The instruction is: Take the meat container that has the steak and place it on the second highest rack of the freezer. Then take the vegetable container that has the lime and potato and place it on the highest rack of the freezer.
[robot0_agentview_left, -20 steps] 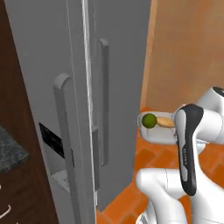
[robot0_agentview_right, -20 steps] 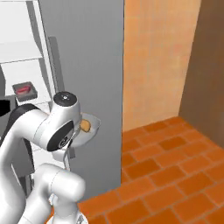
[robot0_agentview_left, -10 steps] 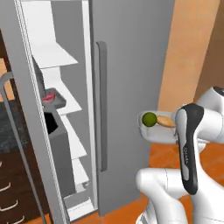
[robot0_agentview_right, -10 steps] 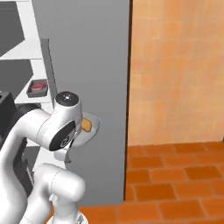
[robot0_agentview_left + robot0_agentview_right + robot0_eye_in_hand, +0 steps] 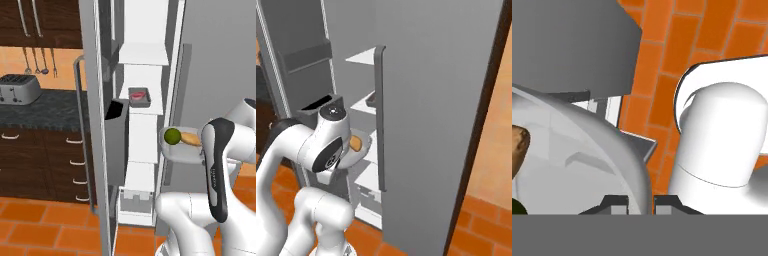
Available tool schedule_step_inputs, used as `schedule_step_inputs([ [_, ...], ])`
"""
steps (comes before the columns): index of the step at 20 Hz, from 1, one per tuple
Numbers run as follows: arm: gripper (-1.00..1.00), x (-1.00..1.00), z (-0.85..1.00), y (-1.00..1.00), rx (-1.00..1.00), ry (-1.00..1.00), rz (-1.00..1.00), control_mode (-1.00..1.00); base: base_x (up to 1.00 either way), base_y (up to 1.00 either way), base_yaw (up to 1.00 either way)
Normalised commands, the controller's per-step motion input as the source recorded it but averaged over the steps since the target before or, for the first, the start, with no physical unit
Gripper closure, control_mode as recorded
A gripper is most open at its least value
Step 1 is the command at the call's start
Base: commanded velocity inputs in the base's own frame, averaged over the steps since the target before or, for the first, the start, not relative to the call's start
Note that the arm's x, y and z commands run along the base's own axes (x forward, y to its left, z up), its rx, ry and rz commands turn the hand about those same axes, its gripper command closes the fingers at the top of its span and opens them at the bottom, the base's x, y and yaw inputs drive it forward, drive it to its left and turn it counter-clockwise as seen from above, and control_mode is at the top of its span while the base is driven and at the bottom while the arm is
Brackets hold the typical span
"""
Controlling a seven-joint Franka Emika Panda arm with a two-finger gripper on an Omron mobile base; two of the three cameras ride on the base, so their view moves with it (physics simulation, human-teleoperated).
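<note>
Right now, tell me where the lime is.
In the left base view the lime sits in the grey container beside the potato, just right of the freezer's white shelves.

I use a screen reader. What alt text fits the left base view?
A white robot arm holds a grey bowl with a lime and potato before an open freezer; a steak container sits on one white shelf.

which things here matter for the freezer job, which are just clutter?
Job:
steak container on a freezer shelf
vegetable container with lime and potato, rim pinched in the gripper

Clutter:
toaster
hanging utensils
counter drawers
</note>
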Motion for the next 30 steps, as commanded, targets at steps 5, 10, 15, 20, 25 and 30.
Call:
schedule_step_inputs([
  [5,1.00,0.00,0.00,0.00,0.00,0.00,0.00,1.00,0.28,-0.19,0.29],
  [10,1.00,0.00,0.00,0.00,0.00,0.00,0.00,1.00,0.56,-0.10,0.05],
  [15,1.00,0.00,0.00,0.00,0.00,0.00,0.00,1.00,0.60,0.07,0.06],
  [20,1.00,0.00,0.00,0.00,0.00,0.00,0.00,1.00,0.52,0.39,0.02],
  [25,1.00,0.00,0.00,0.00,0.00,0.00,0.00,1.00,0.58,0.11,0.02],
  [30,1.00,0.00,0.00,0.00,0.00,0.00,0.00,1.00,0.45,0.00,0.02],
])
